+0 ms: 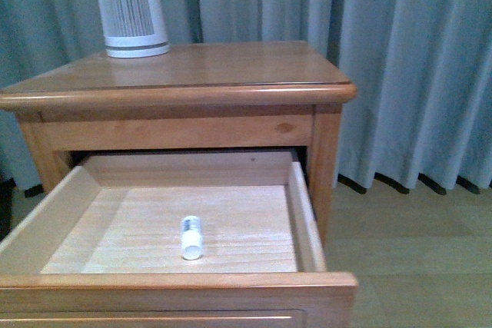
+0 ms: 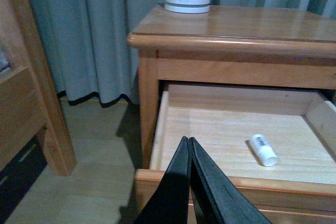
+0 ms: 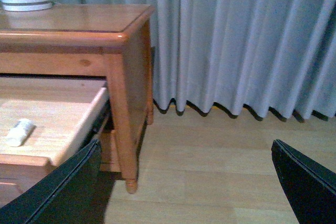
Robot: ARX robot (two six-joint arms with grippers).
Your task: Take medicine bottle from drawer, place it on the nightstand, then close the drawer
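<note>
Pale grey-blue curtains hang in folds behind everything, falling to a light wooden floor. Against them stands the honey-brown nightstand, its flat top with the rounded edge bare but for a white ribbed cylindrical appliance at the back left corner.

From where I stand, the drawer is pulled well out, showing its pale bare-wood inside. The medicine bottle lies on its side on the drawer floor, roughly midway between the side walls and closer to the drawer front than to the back, touching none of the walls. It is small and white. The left wrist view shows it lying at a slant, and the right wrist view catches it past the drawer's side wall.

The left gripper hangs before the drawer's front edge with its two dark fingers pressed together, nothing between them, and well apart from the bottle. The right gripper sits off to the nightstand's right side over the floor, its fingers spread wide and empty.

A plain wooden furniture post stands across the floor from the nightstand on the left arm's side.
</note>
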